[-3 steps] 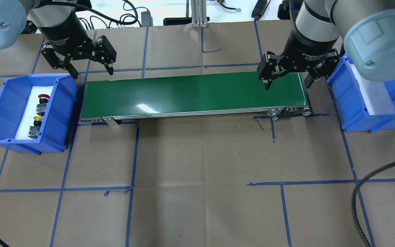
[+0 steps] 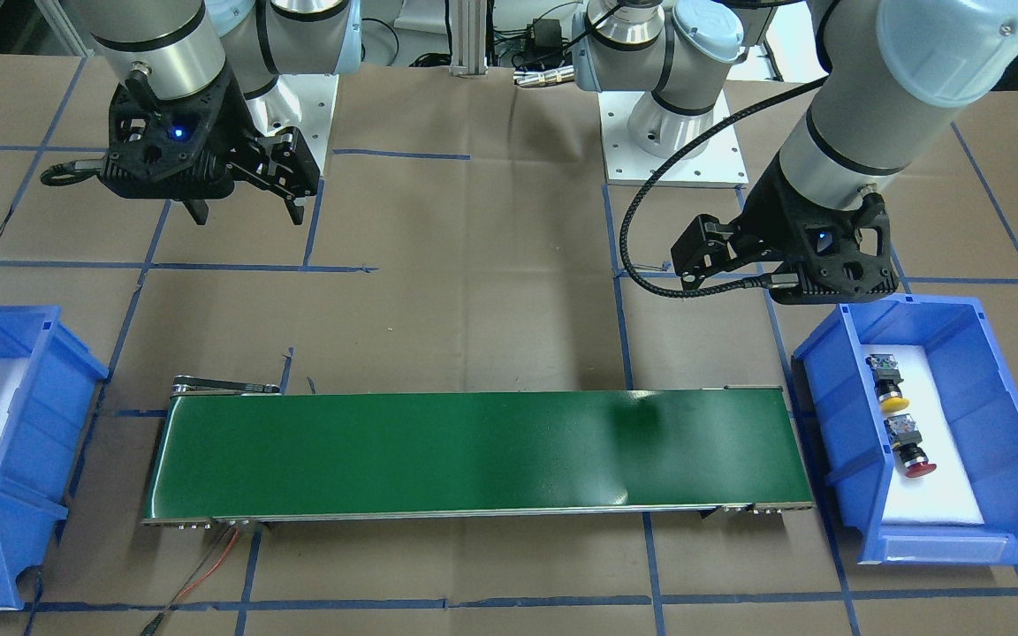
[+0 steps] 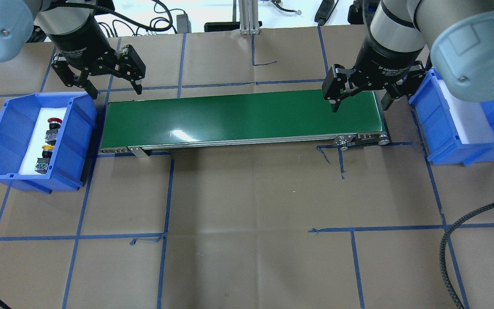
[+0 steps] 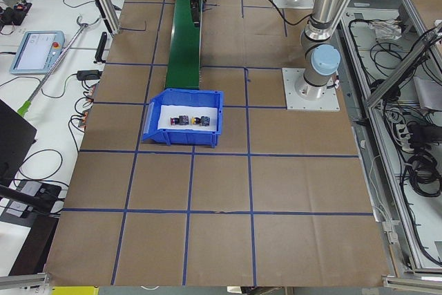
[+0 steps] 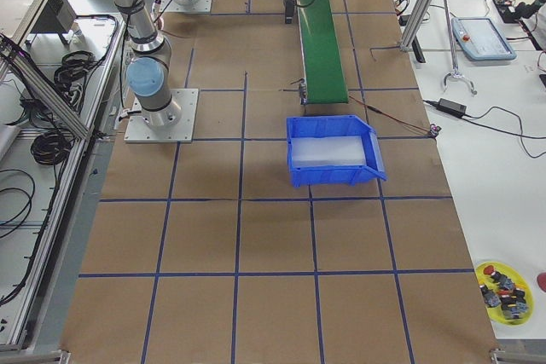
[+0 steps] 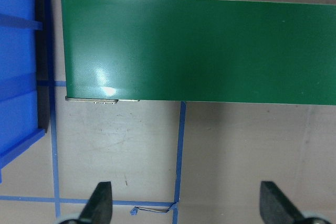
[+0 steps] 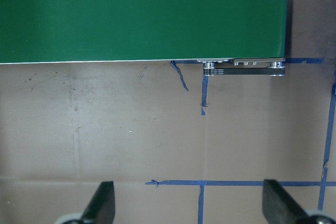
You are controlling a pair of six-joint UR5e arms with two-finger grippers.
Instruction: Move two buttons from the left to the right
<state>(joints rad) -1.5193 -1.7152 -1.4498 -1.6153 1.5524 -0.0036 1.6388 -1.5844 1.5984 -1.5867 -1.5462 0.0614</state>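
The red-capped button (image 3: 53, 123) and the yellow-capped button (image 3: 46, 151) lie on white foam in the blue bin (image 3: 80, 128) at the left end of the green conveyor belt (image 3: 242, 118). They also show in the front view, yellow (image 2: 892, 396) and red (image 2: 912, 458). My left gripper (image 3: 116, 91) is open and empty, hanging above the table in front of the belt's left end, beside the bin. My right gripper (image 3: 359, 106) is open and empty above the table in front of the belt's right end. Both wrist views show spread fingertips (image 6: 100, 203) (image 7: 103, 203) with nothing between them.
A second blue bin (image 3: 444, 152) with bare white foam stands off the belt's right end. A black braided cable (image 3: 448, 240) loops over the table's front right corner. Blue tape lines cross the brown paper. A yellow dish (image 5: 505, 289) of spare buttons sits on a side table.
Both grippers have stayed still. The buttons and bins have not moved.
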